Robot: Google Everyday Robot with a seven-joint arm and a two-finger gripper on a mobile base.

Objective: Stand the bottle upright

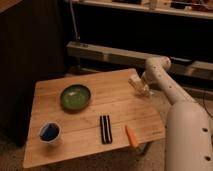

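My gripper (pixel 140 86) hangs low over the far right edge of the wooden table (pixel 95 107), at the end of the white arm (pixel 165 85) that reaches in from the right. Its fingers look spread, and I see nothing held between them. A small whitish shape at the gripper's left side, lying on the table, looks like the bottle (pixel 134 80). It blends with the fingers, so I cannot tell whether they touch it.
A green bowl (pixel 75 96) sits at the table's middle left and a blue cup (pixel 49 132) at the front left. A black striped flat block (pixel 105 129) and an orange carrot-shaped piece (pixel 131 136) lie near the front edge. Dark shelving stands behind the table.
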